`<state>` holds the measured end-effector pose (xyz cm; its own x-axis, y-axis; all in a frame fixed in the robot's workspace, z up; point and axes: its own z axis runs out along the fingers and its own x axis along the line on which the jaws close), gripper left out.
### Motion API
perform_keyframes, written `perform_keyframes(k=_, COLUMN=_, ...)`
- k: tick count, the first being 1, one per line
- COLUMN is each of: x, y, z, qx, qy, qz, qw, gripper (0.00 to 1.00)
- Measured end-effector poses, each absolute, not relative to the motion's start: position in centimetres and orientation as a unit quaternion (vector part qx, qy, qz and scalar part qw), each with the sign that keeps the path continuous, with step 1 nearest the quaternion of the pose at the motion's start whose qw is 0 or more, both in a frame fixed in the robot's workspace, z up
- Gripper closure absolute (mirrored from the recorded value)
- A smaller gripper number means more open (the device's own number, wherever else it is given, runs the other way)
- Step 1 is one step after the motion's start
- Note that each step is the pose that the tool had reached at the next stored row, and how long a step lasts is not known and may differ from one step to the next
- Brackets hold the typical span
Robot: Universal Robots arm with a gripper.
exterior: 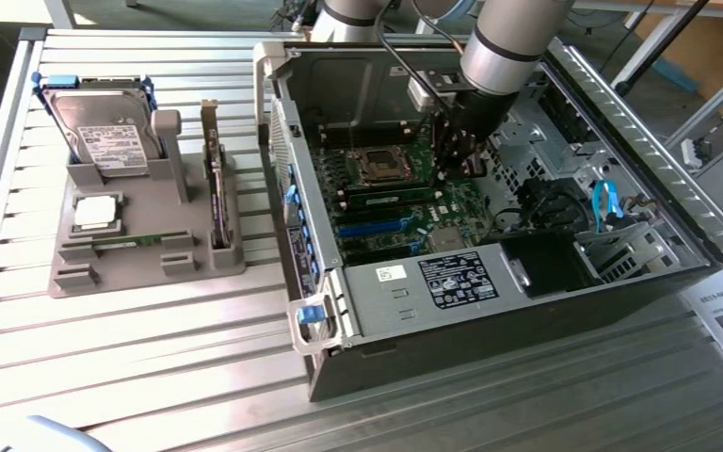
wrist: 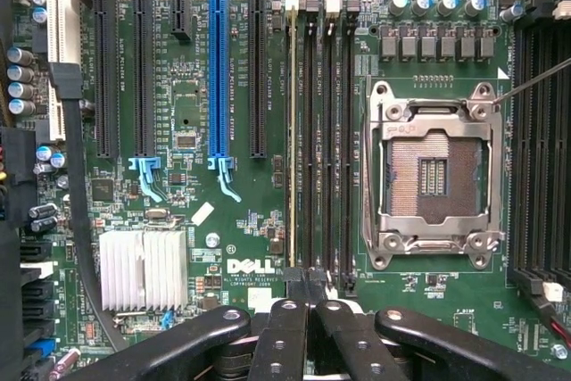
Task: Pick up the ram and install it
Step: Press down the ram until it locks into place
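Exterior view, from above the slatted worktop (exterior: 148, 377): we saw the arm reaching down into the open computer case (exterior: 613, 273), its gripper (exterior: 456, 169) low over the green motherboard (exterior: 437, 212), beside the empty processor socket (exterior: 380, 168).

From the wrist view, the gripper (wrist: 308, 296) had its black fingers (wrist: 281, 345) drawn together at the end of a memory slot, directly over the ram (wrist: 293, 131). The ram stood on edge in the slot nearest the expansion slots, showing as a thin pale line running the slot's length; the three dark slots (wrist: 326, 131) next to it stood empty. We judged the stick to be in its slot and the closed fingers placed to press on its top edge, though we could not tell whether they touched it or whether it was fully seated.

On the exterior view's left, the grey holder (exterior: 136, 235) carried a hard drive (exterior: 104, 132), a processor chip (exterior: 95, 212) and an upright card (exterior: 217, 188).
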<state>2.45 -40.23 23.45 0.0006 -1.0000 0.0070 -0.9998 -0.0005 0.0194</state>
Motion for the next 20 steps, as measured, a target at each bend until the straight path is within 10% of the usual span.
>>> perform_keyframes(k=20, x=2.45, y=-40.24, z=23.19, qx=0.707, qy=-0.707, qz=-0.004, qw=0.009, gripper=0.90)
